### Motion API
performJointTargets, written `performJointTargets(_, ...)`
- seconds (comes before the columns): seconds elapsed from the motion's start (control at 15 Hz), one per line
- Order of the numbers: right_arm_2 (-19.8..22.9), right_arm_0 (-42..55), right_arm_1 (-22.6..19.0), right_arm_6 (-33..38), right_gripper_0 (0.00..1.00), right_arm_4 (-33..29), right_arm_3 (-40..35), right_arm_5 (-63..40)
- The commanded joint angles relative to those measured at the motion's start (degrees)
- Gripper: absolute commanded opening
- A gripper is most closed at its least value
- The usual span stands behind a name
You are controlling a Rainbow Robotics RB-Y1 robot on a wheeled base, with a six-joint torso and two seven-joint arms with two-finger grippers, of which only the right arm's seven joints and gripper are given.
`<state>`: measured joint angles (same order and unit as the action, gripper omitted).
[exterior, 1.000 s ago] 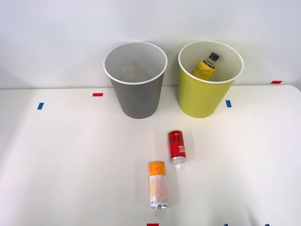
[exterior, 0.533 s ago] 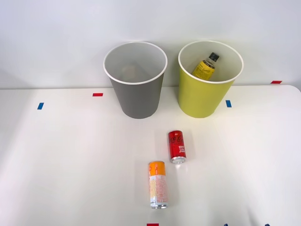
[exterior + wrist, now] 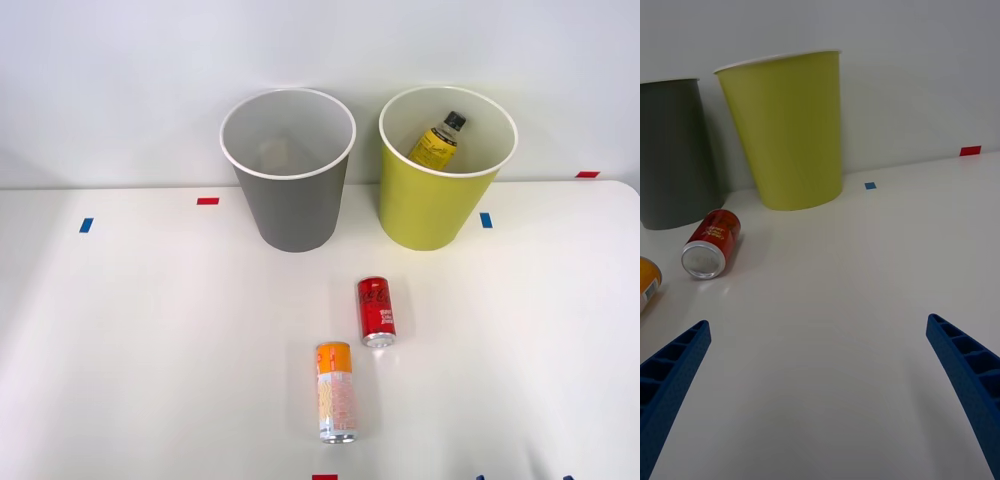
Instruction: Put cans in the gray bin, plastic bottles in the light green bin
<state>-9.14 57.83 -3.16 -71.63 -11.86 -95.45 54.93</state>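
Two cans lie on their sides on the white table: a short red can [image 3: 376,310] [image 3: 710,243] and, nearer the front edge, a taller orange-topped can [image 3: 336,391] [image 3: 647,281] with a pale speckled body. Behind them stand the gray bin [image 3: 290,180] [image 3: 671,165] on the left and the light green bin [image 3: 440,180] [image 3: 788,135] on the right. The plastic bottle [image 3: 438,141], yellow-labelled with a black cap, leans inside the light green bin. My right gripper [image 3: 816,390] is open low over the table, nothing between its blue fingers [image 3: 970,379], with the red can ahead and off to one side.
Small red tape marks [image 3: 208,201] and blue tape marks [image 3: 486,220] dot the table [image 3: 150,330]. A white wall rises right behind the bins. Bare tabletop spreads to the left and right of the cans.
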Motion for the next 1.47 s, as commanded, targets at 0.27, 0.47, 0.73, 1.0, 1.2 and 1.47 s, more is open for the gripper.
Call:
performJointTargets(0.27, 0.0, 0.0, 0.0, 0.0, 1.0, 0.0, 0.0, 0.0)
performJointTargets(0.47, 0.0, 0.0, 0.0, 0.0, 1.0, 0.0, 0.0, 0.0)
performJointTargets(0.73, 0.0, 0.0, 0.0, 0.0, 1.0, 0.0, 0.0, 0.0)
performJointTargets(1.0, 0.0, 0.0, 0.0, 0.0, 1.0, 0.0, 0.0, 0.0)
performJointTargets(1.2, 0.0, 0.0, 0.0, 0.0, 1.0, 0.0, 0.0, 0.0)
performJointTargets(1.47, 0.0, 0.0, 0.0, 0.0, 1.0, 0.0, 0.0, 0.0)
